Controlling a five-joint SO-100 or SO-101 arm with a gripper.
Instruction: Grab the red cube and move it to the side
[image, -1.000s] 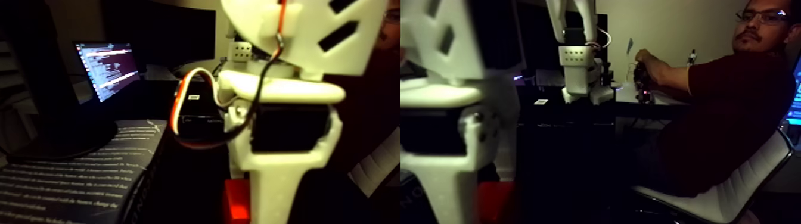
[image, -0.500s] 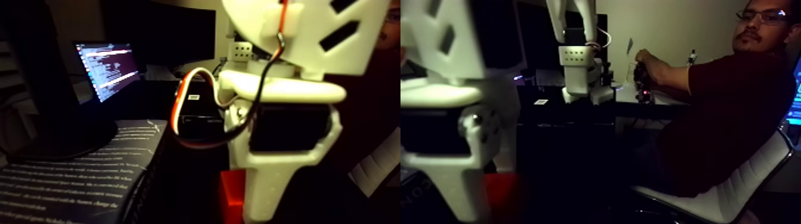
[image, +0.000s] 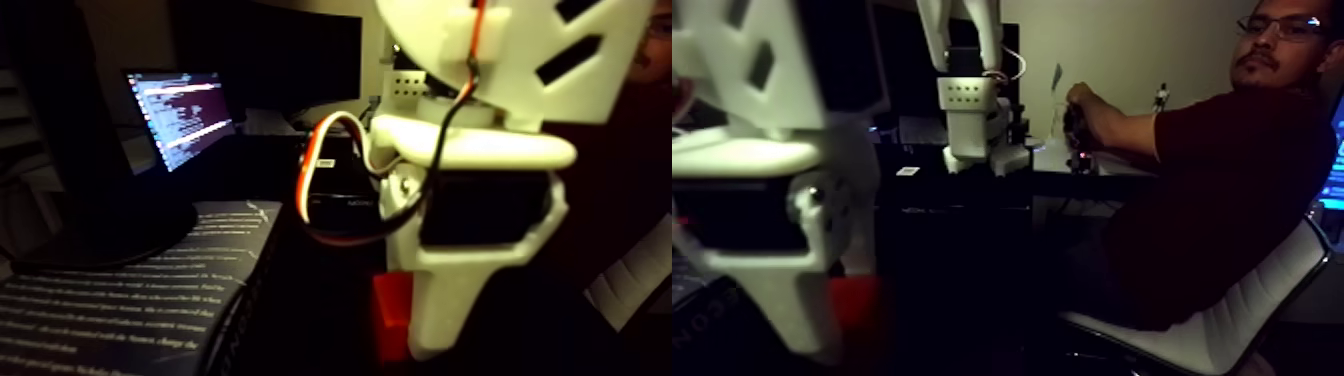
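Red cube (image: 392, 312) sits against the white gripper (image: 440, 320).

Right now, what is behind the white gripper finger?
The red cube sits behind the finger, showing at its left side. The rest of the cube is covered, so any grip can't be confirmed.

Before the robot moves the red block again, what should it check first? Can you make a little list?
1. Is the red cube at the gripper? Ok: it sits right beside the white finger, partly hidden behind it.
2. Is the cube really squeezed? Cannot tell: the finger covers the contact and the picture is blurry.
3. Is the cube off the table? Cannot tell: the surface under it is too dark.
4. Is the way to the side free? Cannot tell: the black space around the cube is too dim.
5. Is the person's hand away from the cube? Ok: it is far back at the desk.
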